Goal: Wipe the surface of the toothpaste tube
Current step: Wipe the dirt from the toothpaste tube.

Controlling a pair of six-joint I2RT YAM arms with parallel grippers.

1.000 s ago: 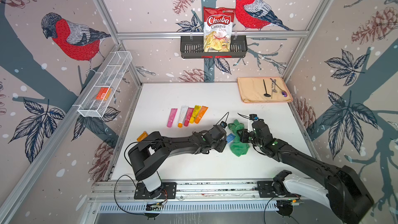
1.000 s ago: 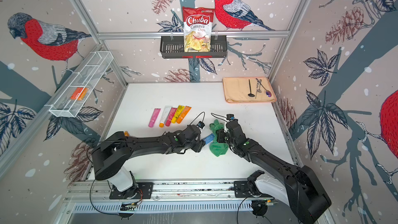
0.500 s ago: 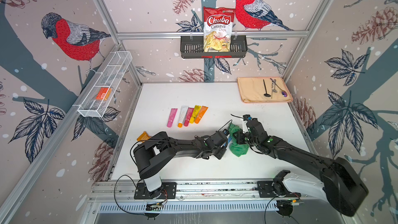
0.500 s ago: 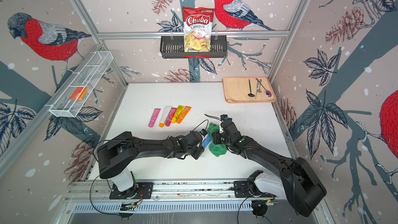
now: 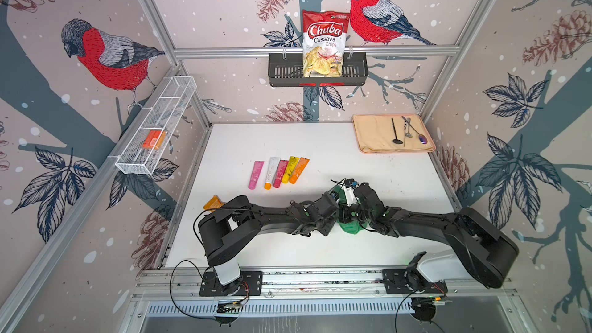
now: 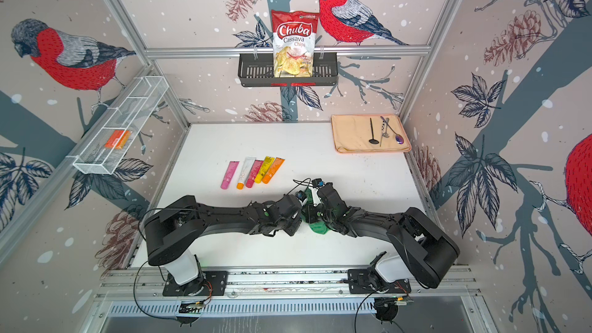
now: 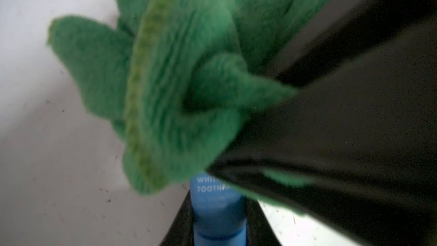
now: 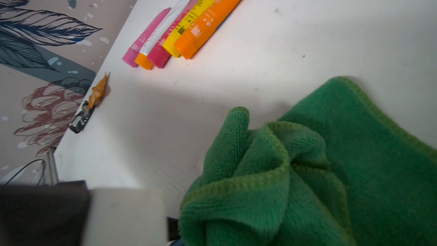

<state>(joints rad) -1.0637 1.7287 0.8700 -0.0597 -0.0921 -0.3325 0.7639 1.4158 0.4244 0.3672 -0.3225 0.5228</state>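
The toothpaste tube (image 7: 217, 209) is blue with white lettering. It sits between the dark fingers of my left gripper (image 7: 218, 228), which is shut on it. A crumpled green cloth (image 7: 179, 79) lies over the tube's far part and hides it. My right gripper (image 5: 345, 216) is shut on that cloth, its black fingers (image 7: 343, 126) pinching a fold. In both top views the two grippers meet at the table's front centre, with the cloth (image 6: 317, 228) hanging below them. The right wrist view is half filled by the cloth (image 8: 307, 173).
Several coloured tubes (image 5: 278, 172) lie in a row behind the arms. An orange wrapper (image 5: 214, 203) sits by the left edge. At the back right a beige mat (image 5: 374, 136) holds utensils. A wire basket (image 5: 157, 126) and a chips bag (image 5: 322, 43) hang on the walls.
My left gripper has closed on the tube. The right gripper has brought the cloth leftward against it, so the two grippers now touch over the tube.
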